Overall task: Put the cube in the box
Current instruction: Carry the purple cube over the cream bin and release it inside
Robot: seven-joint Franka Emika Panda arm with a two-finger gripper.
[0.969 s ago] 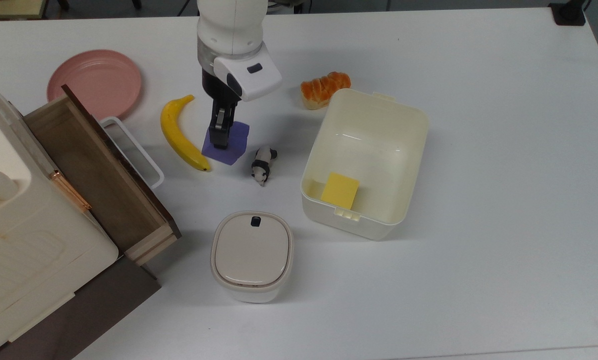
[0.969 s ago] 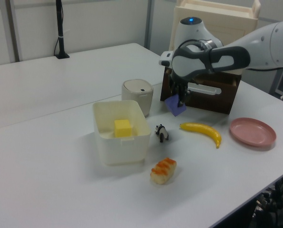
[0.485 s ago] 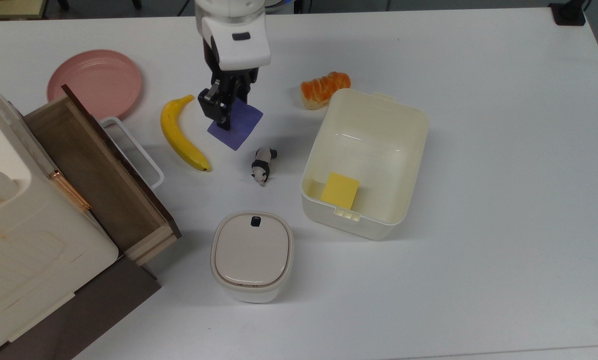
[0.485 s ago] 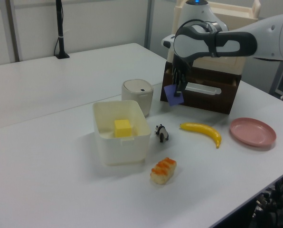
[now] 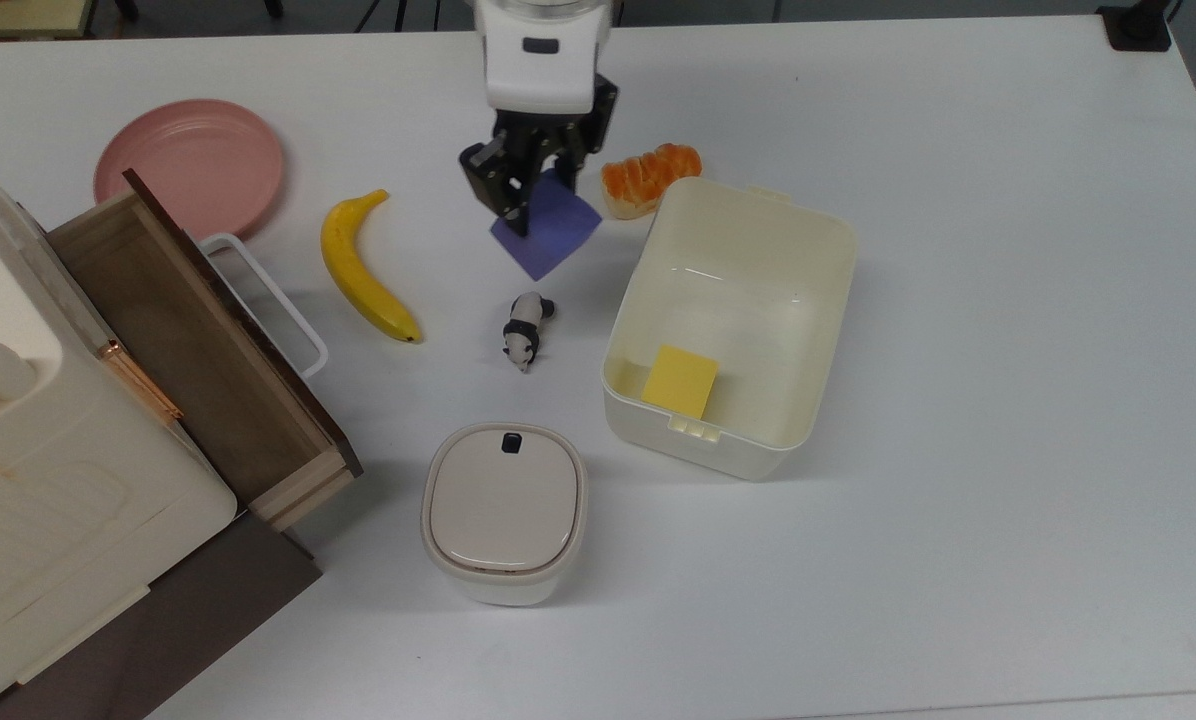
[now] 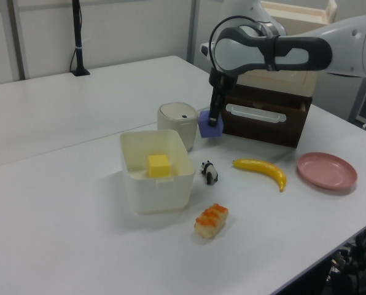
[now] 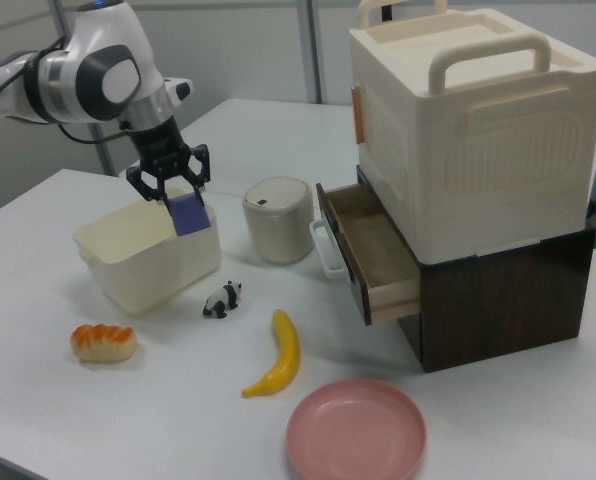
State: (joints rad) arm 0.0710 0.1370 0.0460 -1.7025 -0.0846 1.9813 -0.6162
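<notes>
The pincer (image 5: 528, 195) was clamped on the cube (image 5: 546, 236), which hung clear of the desk (image 5: 958, 560) with one corner pointing down. In the top view the cube lay to the left of the box (image 5: 730, 320), near its far left corner and short of its rim; the box opening lay to the top view's right and slightly nearer. The judged remaining travel was a sideways carry over the near wall of the box, followed by a release above the interior.

In the left view the cube (image 6: 210, 123) was held above the level of the box rim (image 6: 155, 167), so the wall appeared to be cleared already. In the right view the cube (image 7: 188, 213) stood just at the box's edge (image 7: 148, 255).

Surface and room: the box floor was largely bare. A yellow block (image 5: 680, 381) sat in the near left corner in the top view, leaving the far half free for the drop. A bread roll (image 5: 650, 177) lay just beside the far left corner of the box, below the carry path. A toy panda (image 5: 526, 330) and a banana (image 5: 363, 268) rested on the desk, to the top view's left of the box.
</notes>
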